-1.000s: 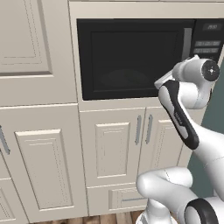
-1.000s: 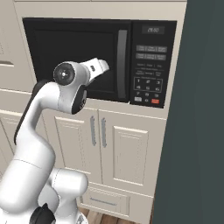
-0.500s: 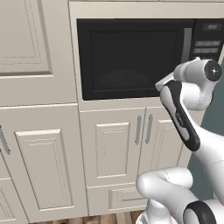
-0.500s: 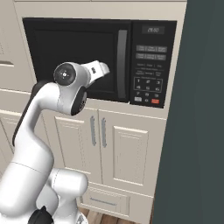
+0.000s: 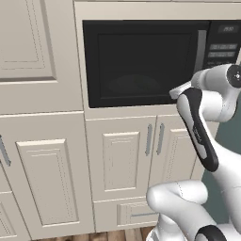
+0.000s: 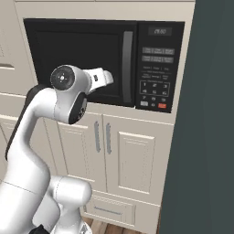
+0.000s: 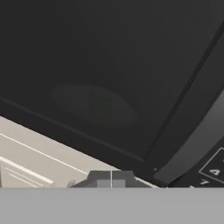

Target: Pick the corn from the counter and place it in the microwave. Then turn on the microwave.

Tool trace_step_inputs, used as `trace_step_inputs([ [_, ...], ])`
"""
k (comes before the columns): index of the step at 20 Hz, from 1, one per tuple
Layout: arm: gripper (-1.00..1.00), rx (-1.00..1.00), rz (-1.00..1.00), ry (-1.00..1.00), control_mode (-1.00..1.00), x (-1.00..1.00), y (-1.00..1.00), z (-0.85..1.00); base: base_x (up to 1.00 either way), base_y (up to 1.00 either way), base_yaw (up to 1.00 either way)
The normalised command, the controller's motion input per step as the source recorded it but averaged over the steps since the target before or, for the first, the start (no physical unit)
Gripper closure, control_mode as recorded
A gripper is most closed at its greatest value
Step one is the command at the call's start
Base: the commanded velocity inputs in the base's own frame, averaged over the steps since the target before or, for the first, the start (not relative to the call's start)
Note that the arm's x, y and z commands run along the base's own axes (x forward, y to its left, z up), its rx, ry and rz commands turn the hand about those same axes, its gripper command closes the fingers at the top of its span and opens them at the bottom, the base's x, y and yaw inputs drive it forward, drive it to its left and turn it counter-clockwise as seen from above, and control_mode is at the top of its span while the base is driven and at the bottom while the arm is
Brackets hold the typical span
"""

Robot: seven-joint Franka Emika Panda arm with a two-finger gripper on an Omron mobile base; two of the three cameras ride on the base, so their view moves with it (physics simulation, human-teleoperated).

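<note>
The black microwave (image 5: 141, 61) (image 6: 77, 50) is built into the cream cabinetry, and its dark glass door is closed. My gripper (image 6: 104, 77) (image 5: 180, 89) hovers just before the lower right of the door, left of the curved grey handle (image 6: 128, 66), and is shut on nothing. In the hand view the shut fingertips (image 7: 110, 179) point at the door glass (image 7: 109, 65), where a dim oval plate shows through. The handle (image 7: 197, 148) and keypad (image 7: 214, 168) lie to the right. The corn and the counter are out of view.
The keypad (image 6: 155, 87) with a red button (image 6: 162, 105) sits right of the handle. Cream cabinet doors (image 5: 127, 160) with grey pulls stand below the microwave. A dark wall (image 6: 210, 137) rises close on the right. My white arm (image 5: 200, 127) crosses the lower right.
The hand has drifted slightly down and back from the door. The gripper stays shut and the door stays closed.
</note>
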Motion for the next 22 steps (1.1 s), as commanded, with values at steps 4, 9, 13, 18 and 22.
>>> trace_step_inputs([
  [4,1.0,0.13,-0.09,0.02,-1.0,-0.24,0.0,0.0,0.0,0.0,0.0],
  [9,1.0,0.17,-0.11,0.0,-1.0,-0.17,-0.01,0.0,0.0,0.0,0.0],
  [13,1.0,0.19,-0.11,0.03,-1.0,-0.14,-0.02,0.0,0.0,0.0,0.0],
  [18,1.0,0.2,-0.1,0.09,-1.0,-0.12,-0.06,0.0,0.0,0.0,0.0],
  [22,1.0,0.19,-0.07,0.12,-1.0,-0.14,-0.14,0.0,0.0,0.0,0.0],
])
